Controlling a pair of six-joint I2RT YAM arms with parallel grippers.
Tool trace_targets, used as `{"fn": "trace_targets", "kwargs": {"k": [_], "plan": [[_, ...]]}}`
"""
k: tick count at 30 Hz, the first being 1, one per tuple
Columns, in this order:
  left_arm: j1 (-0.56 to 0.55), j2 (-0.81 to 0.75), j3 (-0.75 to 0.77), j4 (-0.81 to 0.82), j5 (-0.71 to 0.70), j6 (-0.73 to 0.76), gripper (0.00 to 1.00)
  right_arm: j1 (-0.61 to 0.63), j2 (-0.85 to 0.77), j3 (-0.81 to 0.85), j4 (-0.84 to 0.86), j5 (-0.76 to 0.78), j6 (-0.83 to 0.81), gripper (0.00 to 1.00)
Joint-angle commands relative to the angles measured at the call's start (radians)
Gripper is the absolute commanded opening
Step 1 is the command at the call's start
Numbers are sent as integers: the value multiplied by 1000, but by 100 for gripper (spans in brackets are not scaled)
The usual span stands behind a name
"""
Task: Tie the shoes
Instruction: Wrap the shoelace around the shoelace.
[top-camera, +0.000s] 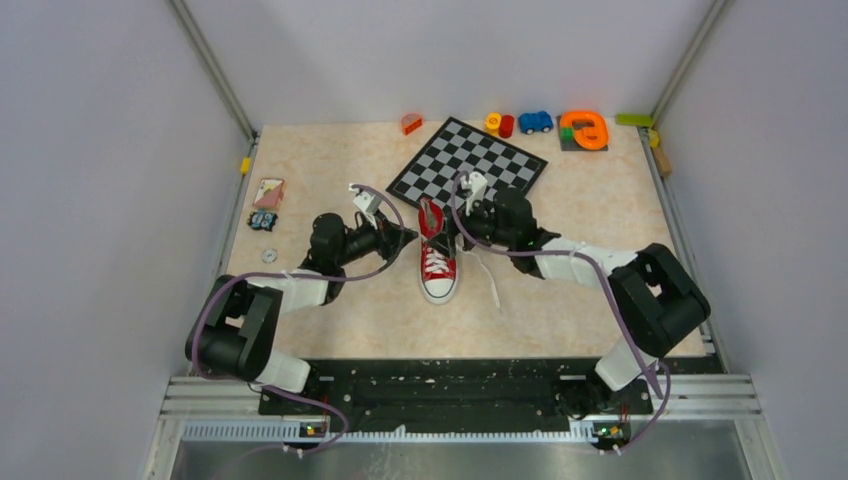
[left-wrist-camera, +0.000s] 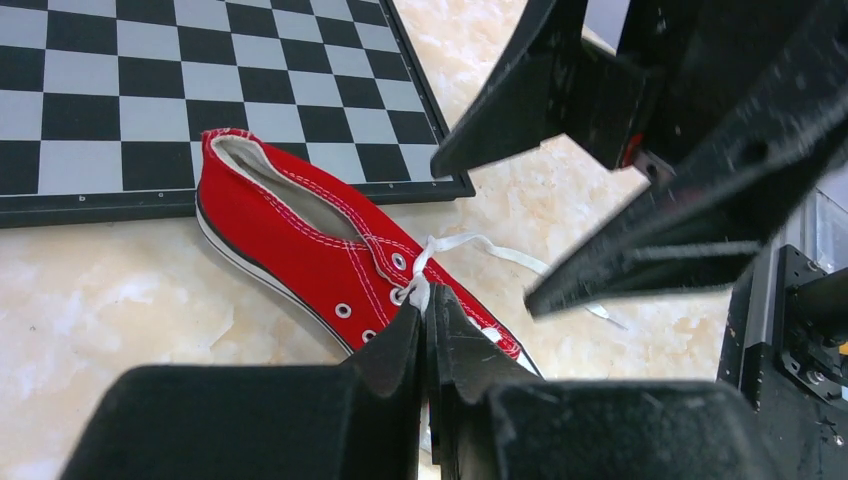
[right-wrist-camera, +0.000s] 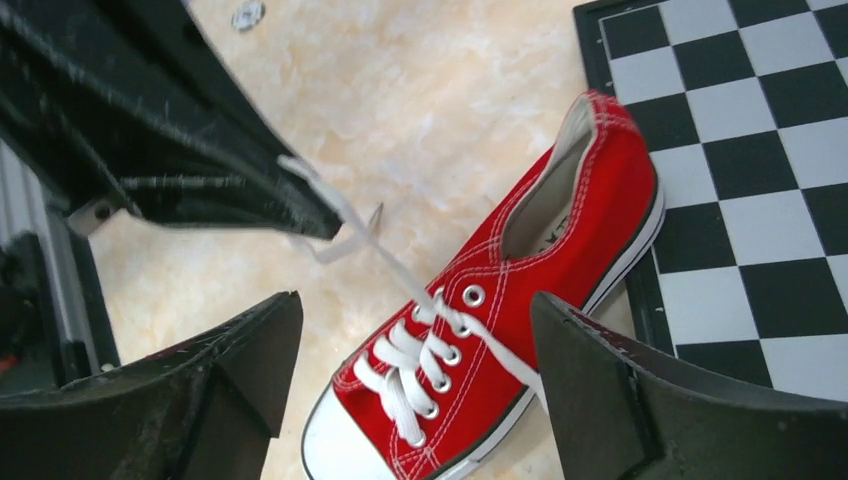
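Looking down from above, we've got the red sneaker (top-camera: 438, 262) sitting pretty much in the middle of the table (top-camera: 330, 160). Its white toe cap points back toward the arm bases, and the heel rests on the near edge of the chessboard (top-camera: 480, 160).

The left claw (left-wrist-camera: 428, 325) is pinched narrow, basically closed, and it's holding a white lace (right-wrist-camera: 400, 262). In the right wrist view that lace runs tight from the top eyelets up to the left claw's tip, off to the left of the shoe. In the left wrist view we see the lace going right in between the two closed fingers (left-wrist-camera: 395, 350).

The right claw (right-wrist-camera: 415, 310) is spread wide and holding nothing. Its own camera shows one finger on each side of the laced front of the shoe, toe cap at the bottom of the frame. How high it sits above the shoe, we honestly can't tell. From overhead it's just on the right side of the shoe's opening, with the left claw facing it from the other side.

The other lace end (top-camera: 490, 285) lies loose on the table to the right of the shoe.

Along the far edge there's a blue toy car (top-camera: 535, 122) and an orange toy (top-camera: 585, 130), and a card (top-camera: 268, 192) sits over on the left.
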Motion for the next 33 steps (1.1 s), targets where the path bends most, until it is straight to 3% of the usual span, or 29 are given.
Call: {"fn": "trace_targets", "kwargs": {"k": [1,11,24,33], "plan": [[6,-12,3,75,15,-10,7,68,-57,-44,119,85,-112,93],[6,-34,-4,68,11,-6,6,188,-5,-78,310,266,-161,90],[6,-17,-1,83,24,-32,6,270,101,-27,336,355,-195,83],[6,-2,-7,122,30,-70,6,288,153,-11,424,426,-165,66]]}}
